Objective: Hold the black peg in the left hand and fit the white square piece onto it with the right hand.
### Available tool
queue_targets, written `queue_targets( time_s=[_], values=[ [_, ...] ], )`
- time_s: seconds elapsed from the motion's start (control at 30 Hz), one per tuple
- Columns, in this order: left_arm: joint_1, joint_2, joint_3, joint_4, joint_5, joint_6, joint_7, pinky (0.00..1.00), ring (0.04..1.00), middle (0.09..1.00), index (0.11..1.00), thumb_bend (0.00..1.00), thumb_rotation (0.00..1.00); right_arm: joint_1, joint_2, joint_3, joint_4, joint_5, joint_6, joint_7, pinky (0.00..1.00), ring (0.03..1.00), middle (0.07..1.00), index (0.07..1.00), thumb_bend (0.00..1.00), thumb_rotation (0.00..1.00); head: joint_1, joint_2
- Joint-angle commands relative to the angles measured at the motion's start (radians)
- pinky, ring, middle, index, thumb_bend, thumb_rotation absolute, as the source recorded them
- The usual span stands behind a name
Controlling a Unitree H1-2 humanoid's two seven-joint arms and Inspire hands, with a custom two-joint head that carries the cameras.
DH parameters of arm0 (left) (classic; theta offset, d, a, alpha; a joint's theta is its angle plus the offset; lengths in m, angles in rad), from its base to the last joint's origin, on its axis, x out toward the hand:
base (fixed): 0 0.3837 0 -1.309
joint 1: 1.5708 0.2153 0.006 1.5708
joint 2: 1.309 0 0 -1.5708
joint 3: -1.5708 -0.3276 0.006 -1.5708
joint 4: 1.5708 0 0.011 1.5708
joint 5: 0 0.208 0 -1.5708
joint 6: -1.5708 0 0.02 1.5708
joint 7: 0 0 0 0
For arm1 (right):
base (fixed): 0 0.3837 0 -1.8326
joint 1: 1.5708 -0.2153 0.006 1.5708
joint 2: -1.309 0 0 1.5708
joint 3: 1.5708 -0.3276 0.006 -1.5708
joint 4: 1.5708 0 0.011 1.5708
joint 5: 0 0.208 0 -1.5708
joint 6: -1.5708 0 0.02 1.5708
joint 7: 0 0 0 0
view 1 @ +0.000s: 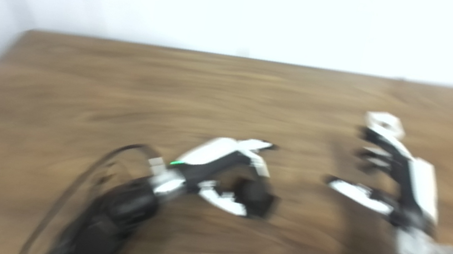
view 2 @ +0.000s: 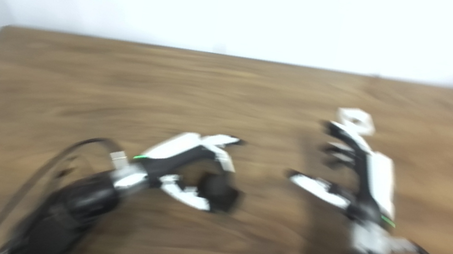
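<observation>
Both views are blurred by motion. The black peg is a small dark block at the tip of my left hand. The thumb lies beside it and the fingers curl above it, but the blur hides whether they grip it. The white square piece lies flat on the wooden table, far right. My right hand is just in front of it with thumb and fingers spread apart, holding nothing. Its fingertips reach close to the piece's near edge.
The table's far edge meets a white wall, and its left edge runs diagonally at the left of the view. Black cables loop beside both forearms near the bottom edge.
</observation>
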Motion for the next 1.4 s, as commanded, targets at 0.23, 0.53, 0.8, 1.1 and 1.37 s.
queue_targets(
  time_s=[0.23, 0.53, 0.8, 1.1, 1.37],
  values=[
    [0.019, 0.073, 0.047, 0.002, -0.083, -0.093, -0.042, 1.0, 1.0, 0.936, 0.485, 0.52, 0.06, -0.032, 0.083, 0.084, 0.023, -0.126, -0.015, -0.054, 0.54, 0.677, 0.801, 0.782, 0.67, 0.27, -0.149, -0.059],
    [0.018, 0.082, 0.062, 0.001, -0.085, -0.093, -0.066, 1.0, 1.0, 0.92, 0.485, 0.52, 0.06, -0.111, 0.069, 0.083, 0.052, -0.158, -0.02, -0.046, 0.55, 0.674, 0.787, 0.775, 0.65, 0.22, -0.181, -0.075],
    [0.023, 0.074, 0.064, -0.004, -0.081, -0.095, -0.07, 1.0, 1.0, 0.92, 0.485, 0.52, 0.05, -0.27, -0.072, 0.03, 0.062, -0.211, 0.037, 0.03, 0.69, 0.799, 0.836, 0.778, 0.64, 0.22, -0.178, -0.08],
    [0.026, 0.072, 0.059, -0.002, -0.085, -0.091, -0.077, 1.0, 1.0, 0.921, 0.485, 0.52, 0.05, -0.472, -0.282, 0.021, 0.154, -0.254, 0.126, 0.206, 0.7, 0.867, 0.91, 0.783, 0.65, 0.3, -0.173, -0.081],
    [0.027, 0.073, 0.061, 0.011, -0.086, -0.112, -0.072, 1.0, 1.0, 0.925, 0.485, 0.52, 0.05, -0.611, -0.409, 0.07, 0.27, -0.264, 0.116, 0.334, 0.76, 0.925, 0.948, 0.807, 0.67, 0.27, -0.165, -0.086]
  ],
)
